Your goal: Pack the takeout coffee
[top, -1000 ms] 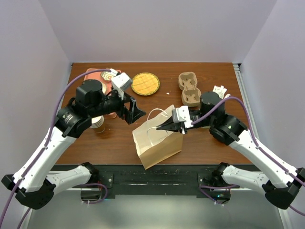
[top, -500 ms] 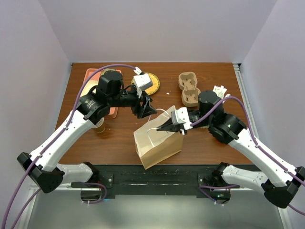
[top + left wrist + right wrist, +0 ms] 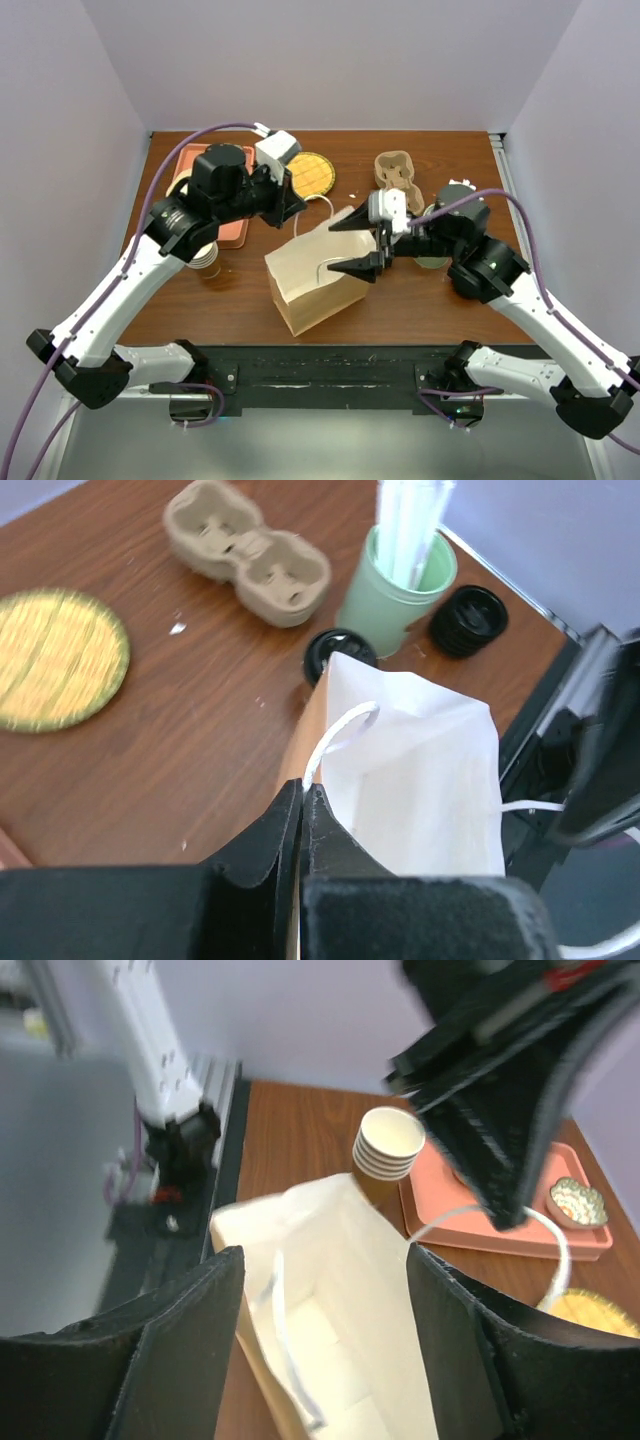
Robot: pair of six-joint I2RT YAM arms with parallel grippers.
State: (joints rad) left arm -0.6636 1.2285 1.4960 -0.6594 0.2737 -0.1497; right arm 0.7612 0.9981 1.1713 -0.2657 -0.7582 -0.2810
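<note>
Currently early stage: bag prep only, coffee not packed. Paper bag (image 3: 315,285) stands open near the middle of the surface's near edge, white handles showing. Left gripper (image 3: 303,795) has its fingers pressed together on one of the bag's white handle loops, so it is pinching the handle and, by my read, holding the mouth open. Right gripper (image 3: 345,248) sits over the bag's right-hand rim with fingers spread wide and grips nothing. The right wrist view looks straight into the bag, and what shows of the inside is bare white paper. Takeout coffee (image 3: 340,658), black lid seen from above, stands on the right half of the surface, just past the bag's rim and just beside the green cup of straws (image 3: 395,600). A stack of spare black lids (image 3: 468,620) sits on the other side of that green cup. The top view hides the coffee behind the right arm. Neither gripper touches it. Also on the surface are a pulp cup carrier (image 3: 395,178) near the far edge and a stack of lidless cups (image 3: 205,258) toward the left edge by the orange tray (image 3: 190,170). Done, as I judge it: bag upright and opened. Left to do: the right arm fetches the coffee, keeps it upright and lowers it through the mouth while the left holds the handle, then both release. Risk: the light bag may tip or fold if the handle is dropped early.
</note>
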